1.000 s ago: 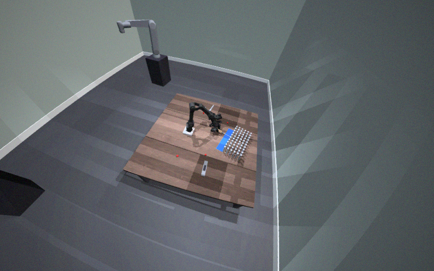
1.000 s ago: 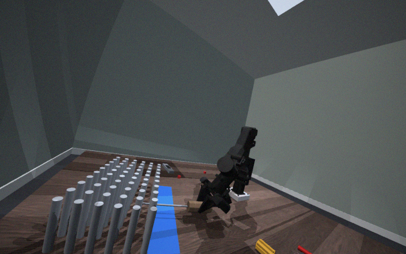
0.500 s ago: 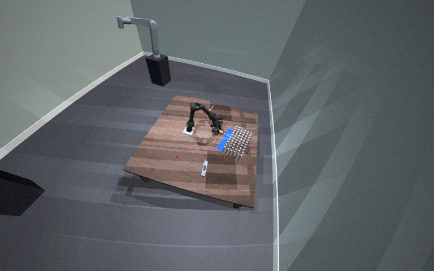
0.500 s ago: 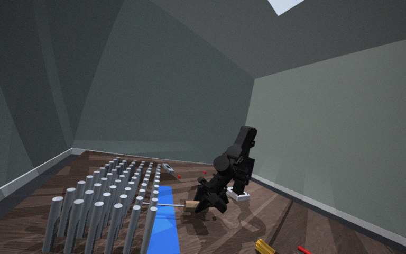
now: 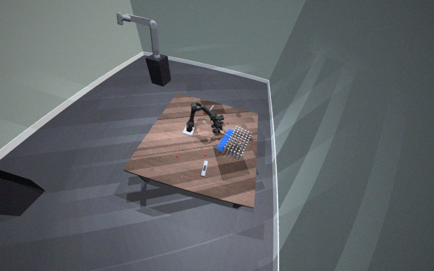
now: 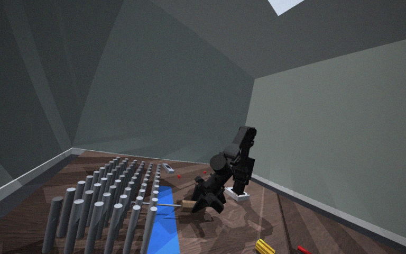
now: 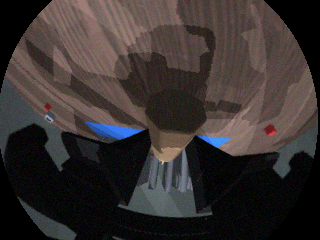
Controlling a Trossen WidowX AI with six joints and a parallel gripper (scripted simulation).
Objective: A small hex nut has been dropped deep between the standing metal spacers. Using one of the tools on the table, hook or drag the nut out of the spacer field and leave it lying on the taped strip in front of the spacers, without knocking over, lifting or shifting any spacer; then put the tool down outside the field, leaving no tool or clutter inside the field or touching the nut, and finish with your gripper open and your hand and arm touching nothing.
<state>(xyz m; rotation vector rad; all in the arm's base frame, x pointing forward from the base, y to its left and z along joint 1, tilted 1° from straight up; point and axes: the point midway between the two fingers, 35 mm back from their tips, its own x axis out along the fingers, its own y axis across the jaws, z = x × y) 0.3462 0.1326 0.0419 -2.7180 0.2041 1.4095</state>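
Note:
My gripper (image 6: 197, 206) (image 5: 218, 130) (image 7: 168, 132) is shut on the tan wooden handle (image 6: 188, 205) (image 7: 174, 137) of a hook tool. It holds the tool low over the table, just in front of the blue taped strip (image 6: 164, 218) (image 5: 224, 140) (image 7: 107, 130). The tool's thin metal rod (image 6: 163, 205) reaches across the strip and in between the grey standing spacers (image 6: 104, 194) (image 5: 237, 141) (image 7: 167, 172). The spacers stand upright in rows. The hex nut is hidden among them; I cannot see it.
A grey flat bar (image 5: 204, 168) (image 6: 167, 168) lies on the wooden table (image 5: 166, 150). Small red cubes (image 5: 177, 156) (image 6: 178, 176) (image 7: 270, 130) are scattered about. A yellow ribbed piece (image 6: 264, 246) and a red stick (image 6: 303, 249) lie at the near right. The arm's base (image 5: 188, 131) (image 6: 238, 193) stands behind.

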